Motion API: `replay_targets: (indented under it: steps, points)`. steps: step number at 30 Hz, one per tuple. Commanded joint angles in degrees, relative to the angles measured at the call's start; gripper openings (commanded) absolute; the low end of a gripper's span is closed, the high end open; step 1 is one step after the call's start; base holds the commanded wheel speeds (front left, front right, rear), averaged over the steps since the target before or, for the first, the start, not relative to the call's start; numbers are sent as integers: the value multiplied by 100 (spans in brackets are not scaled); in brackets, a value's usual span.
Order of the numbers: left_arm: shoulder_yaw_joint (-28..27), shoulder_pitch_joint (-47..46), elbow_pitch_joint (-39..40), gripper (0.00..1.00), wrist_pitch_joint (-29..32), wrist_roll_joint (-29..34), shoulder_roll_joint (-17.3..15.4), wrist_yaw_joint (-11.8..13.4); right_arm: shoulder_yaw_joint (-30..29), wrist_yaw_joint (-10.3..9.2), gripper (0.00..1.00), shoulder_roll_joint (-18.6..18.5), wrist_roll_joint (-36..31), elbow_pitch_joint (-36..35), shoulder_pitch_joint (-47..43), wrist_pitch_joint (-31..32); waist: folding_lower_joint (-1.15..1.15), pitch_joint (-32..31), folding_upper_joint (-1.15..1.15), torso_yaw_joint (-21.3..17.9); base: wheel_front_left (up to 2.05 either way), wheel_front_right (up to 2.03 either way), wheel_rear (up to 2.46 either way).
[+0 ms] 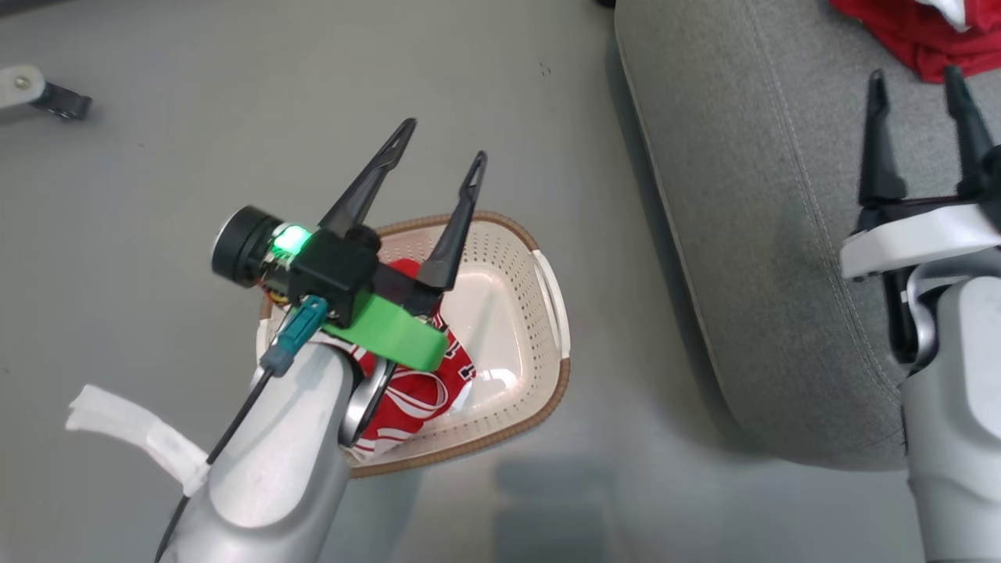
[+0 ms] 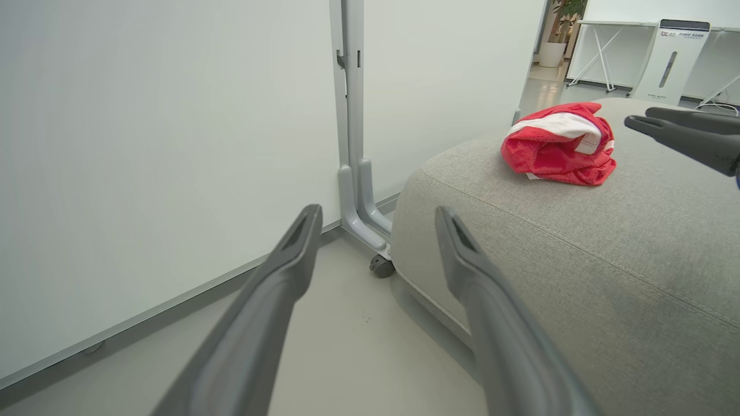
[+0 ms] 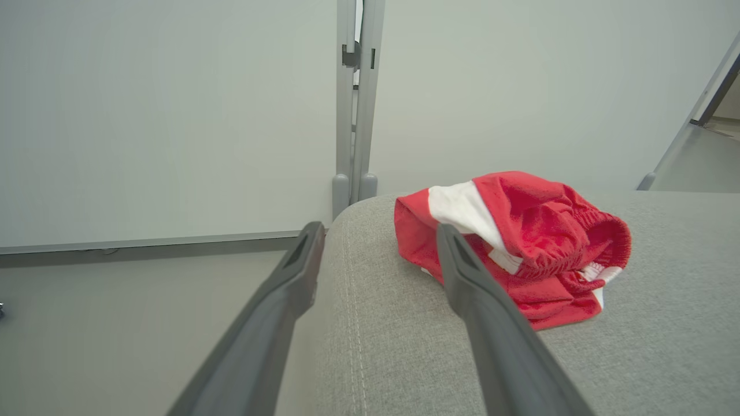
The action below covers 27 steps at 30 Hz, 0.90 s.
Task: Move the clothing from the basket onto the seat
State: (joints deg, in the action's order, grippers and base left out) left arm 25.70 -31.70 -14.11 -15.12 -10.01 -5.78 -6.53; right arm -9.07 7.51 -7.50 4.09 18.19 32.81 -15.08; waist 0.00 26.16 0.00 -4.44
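Observation:
The cream basket (image 1: 551, 313) with a brown rim stands on the floor left of the grey seat (image 1: 751, 234). In it lies a red jersey (image 1: 414, 391) with white striped trim, partly hidden by my left arm. My left gripper (image 1: 444, 146) hovers open above the basket's far rim, holding nothing. A second red garment with a white panel (image 1: 931, 31) lies crumpled on the seat (image 3: 404, 358), also seen as the red garment (image 2: 558, 144) and red garment (image 3: 520, 242). My right gripper (image 1: 915, 78) stands open over the seat, just short of that garment.
Pale partition panels on a wheeled grey post (image 2: 355, 144) stand beyond the seat. A grey caster foot (image 1: 39, 94) sits at the far left of the floor. A white strip (image 1: 133, 438) lies beside my left forearm. Bare floor surrounds the basket.

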Motion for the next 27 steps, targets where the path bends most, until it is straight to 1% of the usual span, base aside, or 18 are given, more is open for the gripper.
replay_targets:
  steps: [1,8,16,23,27]
  points:
    - [-97,167,24,100,-5,-14,-30,26,103,-4,100,50,41,-96,-158,-14,0,-298,0,188,0,0,0]
    - [-666,657,133,100,-5,-51,13,94,623,-4,100,278,172,-528,-598,-14,0,-675,0,446,0,0,0]
    - [-1289,1159,238,100,-5,-31,82,119,939,-4,100,418,195,-869,-1077,-14,0,-1069,0,723,0,0,0]
    - [-1760,1592,281,100,-5,10,141,110,1011,-4,100,448,158,-996,-1467,-14,0,-1414,0,904,0,0,0]
    - [-1996,1837,329,100,-5,56,170,96,1027,-4,100,451,279,-1079,-1721,-14,0,-1587,0,981,0,0,0]
